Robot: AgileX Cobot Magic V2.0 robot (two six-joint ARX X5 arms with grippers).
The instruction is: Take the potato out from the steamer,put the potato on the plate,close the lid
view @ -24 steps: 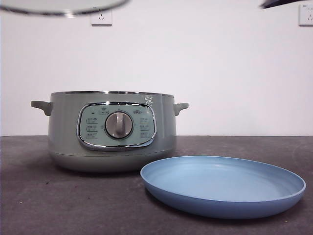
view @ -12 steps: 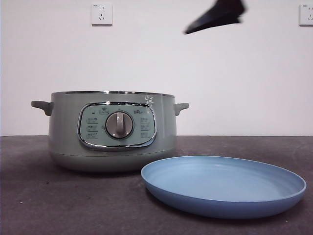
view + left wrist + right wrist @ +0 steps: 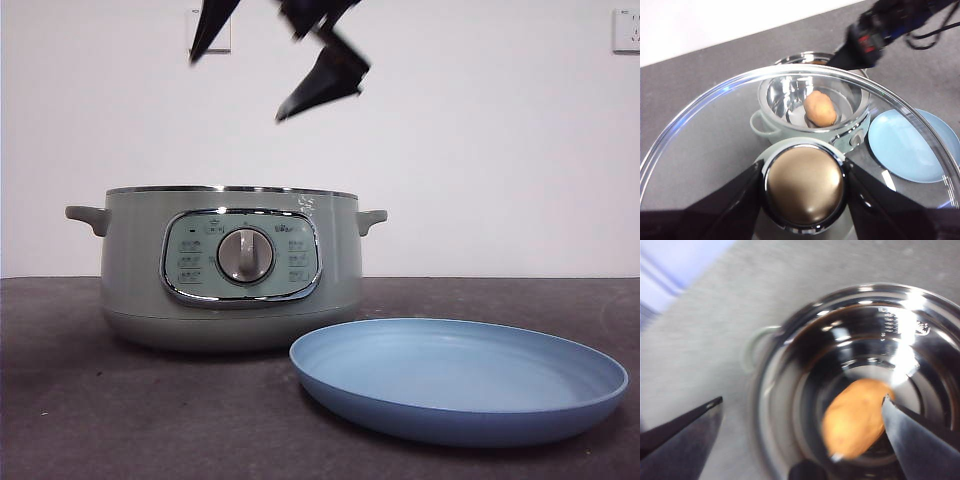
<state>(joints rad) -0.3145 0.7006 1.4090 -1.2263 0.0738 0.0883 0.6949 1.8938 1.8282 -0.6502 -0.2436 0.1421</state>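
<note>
The sage-green steamer (image 3: 230, 270) stands open on the dark table. The orange-brown potato (image 3: 820, 109) lies inside it and also shows in the right wrist view (image 3: 857, 420). My right gripper (image 3: 236, 90) hangs open above the steamer's mouth; in its own view (image 3: 802, 400) the jaws are spread over the pot, one tip near the potato. My left gripper (image 3: 804, 172) is shut on the knob (image 3: 804, 195) of the glass lid (image 3: 705, 150) and holds it high above the pot, out of the front view. The light-blue plate (image 3: 455, 385) lies empty right of the steamer.
The right arm (image 3: 865, 40) reaches over the steamer's far rim in the left wrist view. A white wall with sockets (image 3: 625, 30) stands behind the table. The plate also shows beside the pot in the left wrist view (image 3: 905, 145).
The lid has risen out of the front view's top left. The right gripper has swung from the top right corner leftward and down to above the steamer, its jaws now spread.
</note>
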